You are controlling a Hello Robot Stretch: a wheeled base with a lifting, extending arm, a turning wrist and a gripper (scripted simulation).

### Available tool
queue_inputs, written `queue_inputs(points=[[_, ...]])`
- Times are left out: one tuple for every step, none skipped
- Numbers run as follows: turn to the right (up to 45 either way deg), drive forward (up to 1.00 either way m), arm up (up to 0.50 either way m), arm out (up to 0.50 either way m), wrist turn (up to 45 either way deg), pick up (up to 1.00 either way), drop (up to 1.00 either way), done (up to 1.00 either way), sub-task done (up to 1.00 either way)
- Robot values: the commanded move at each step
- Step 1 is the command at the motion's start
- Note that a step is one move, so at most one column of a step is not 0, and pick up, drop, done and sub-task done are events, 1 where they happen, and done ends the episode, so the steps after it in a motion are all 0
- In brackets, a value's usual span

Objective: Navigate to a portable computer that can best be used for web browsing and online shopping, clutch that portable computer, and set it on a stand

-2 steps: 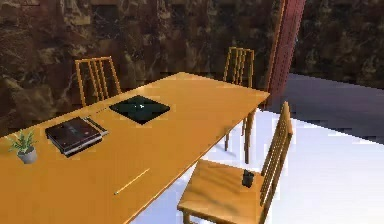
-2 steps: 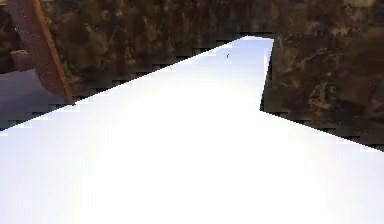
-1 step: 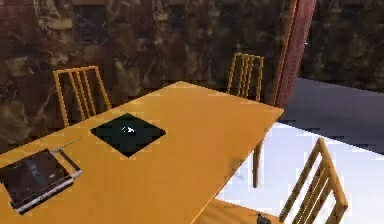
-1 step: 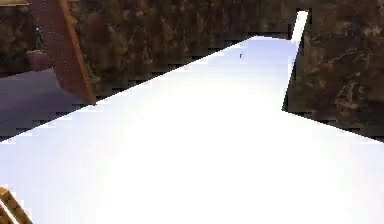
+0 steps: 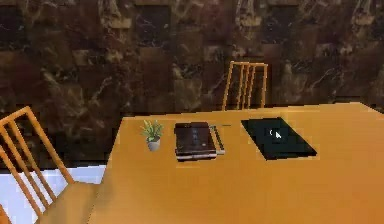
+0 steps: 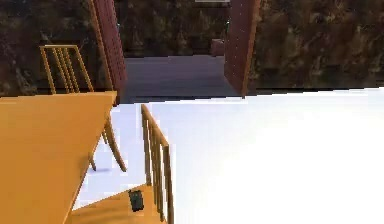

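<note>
A flat black slab with a small pale mark on top, shaped like a closed laptop (image 5: 278, 138), lies on the orange wooden table (image 5: 200, 195) toward the forward view's right. It rests flat, a little way in from the table's far edge. The table's end also reaches into the arm side view's left (image 6: 40, 150).
On the table, left of the laptop, sit a dark thick book-like thing (image 5: 197, 140) and a small potted plant (image 5: 152, 133). Wooden chairs stand behind the table (image 5: 246, 85) and at its left (image 5: 30, 165). Another chair (image 6: 155, 165) carries a small dark object (image 6: 136, 201). An open doorway (image 6: 175, 60) lies beyond pale floor (image 6: 290, 150).
</note>
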Motion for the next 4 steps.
queue_inputs(points=[[-45.0, 0.0, 0.0, 0.0, 0.0, 0.0, 0.0, 0.0, 0.0], [-18.0, 0.0, 0.0, 0.0, 0.0, 0.0, 0.0, 0.0, 0.0], [-27.0, 0.0, 0.0, 0.0, 0.0, 0.0, 0.0, 0.0, 0.0], [0.0, 0.35, 0.0, 0.0, 0.0, 0.0, 0.0, 0.0, 0.0]])
